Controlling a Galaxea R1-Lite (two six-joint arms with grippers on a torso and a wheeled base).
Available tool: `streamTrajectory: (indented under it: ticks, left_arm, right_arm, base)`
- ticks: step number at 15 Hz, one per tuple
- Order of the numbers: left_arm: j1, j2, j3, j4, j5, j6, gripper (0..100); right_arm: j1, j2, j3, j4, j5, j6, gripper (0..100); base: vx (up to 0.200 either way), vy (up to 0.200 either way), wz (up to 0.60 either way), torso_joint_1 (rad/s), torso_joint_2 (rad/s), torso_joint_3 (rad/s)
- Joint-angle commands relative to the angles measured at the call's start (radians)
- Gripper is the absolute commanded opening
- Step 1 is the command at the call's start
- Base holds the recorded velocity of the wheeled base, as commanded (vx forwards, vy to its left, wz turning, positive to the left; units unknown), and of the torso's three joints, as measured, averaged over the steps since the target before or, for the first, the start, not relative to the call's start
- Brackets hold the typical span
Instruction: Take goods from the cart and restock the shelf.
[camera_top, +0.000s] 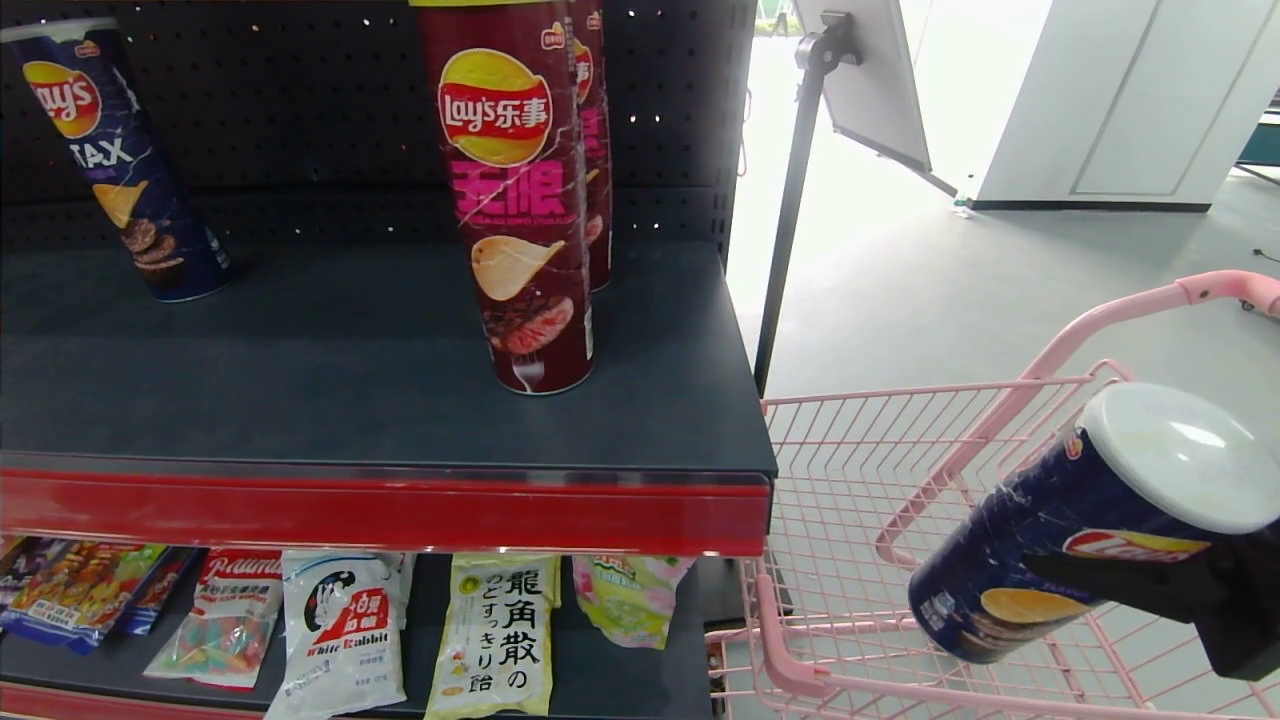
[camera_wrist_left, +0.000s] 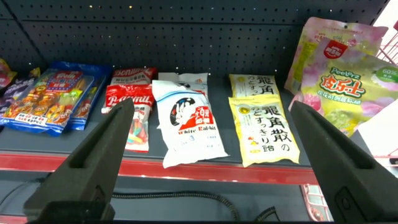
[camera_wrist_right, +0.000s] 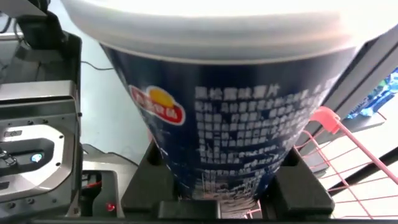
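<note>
Transfer step: blue can (camera_top: 1040, 510) over cart (camera_top: 900, 400)
Clamped in right claw (camera_top: 1120, 585), left claw (camera_wrist_left: 211, 155) apart; next, place on shelf (camera_top: 300, 400)

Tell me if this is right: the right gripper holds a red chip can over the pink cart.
Not quite. The chip can in the right gripper is dark blue, not red, as the head view shows. It is held over the pink cart.

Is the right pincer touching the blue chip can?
Touching: the right wrist view shows the right pincer clamped against both sides of the blue chip can.
</note>
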Motion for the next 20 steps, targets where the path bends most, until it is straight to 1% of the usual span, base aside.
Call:
streamTrajectory:
  ticks: [1,4,7,12,18,20]
  left_arm:
    - [0.0,0.001,0.0,-0.001,0.0,0.0,100]
    - [0.0,0.001,0.0,-0.001,0.0,0.0,100]
    - [0.0,0.001,0.0,-0.001,0.0,0.0,100]
    - [0.0,0.001,0.0,-0.001,0.0,0.0,100]
    - [0.0,0.001,0.0,-0.001,0.0,0.0,100]
    - [0.0,0.001,0.0,-0.001,0.0,0.0,100]
  right_arm:
    - [-0.002,-0.026,0.023,-0.007,0.0,0.001,0]
    - [-0.005,-0.024,0.027,-0.009,-0.006,0.004,0]
    - [-0.006,-0.03,0.023,-0.014,-0.078,0.016,0]
    - [-0.005,-0.027,0.025,-0.027,-0.074,0.041,0]
    - [-0.003,-0.029,0.02,-0.029,-0.072,0.052,0]
    - [-0.002,-0.037,0.011,-0.029,-0.04,0.062,0]
  base:
    - [0.0,0.0,0.0,0.0,0.0,0.0]
    - [0.0,0.0,0.0,0.0,0.0,0.0]
    - [0.0,0.0,0.0,0.0,0.0,0.0]
    - [0.0,0.0,0.0,0.012,-0.04,-0.023]
    - [0.0,0.0,0.0,0.177,-0.48,-0.287]
    - [0.0,0.0,0.0,0.222,-0.55,-0.332]
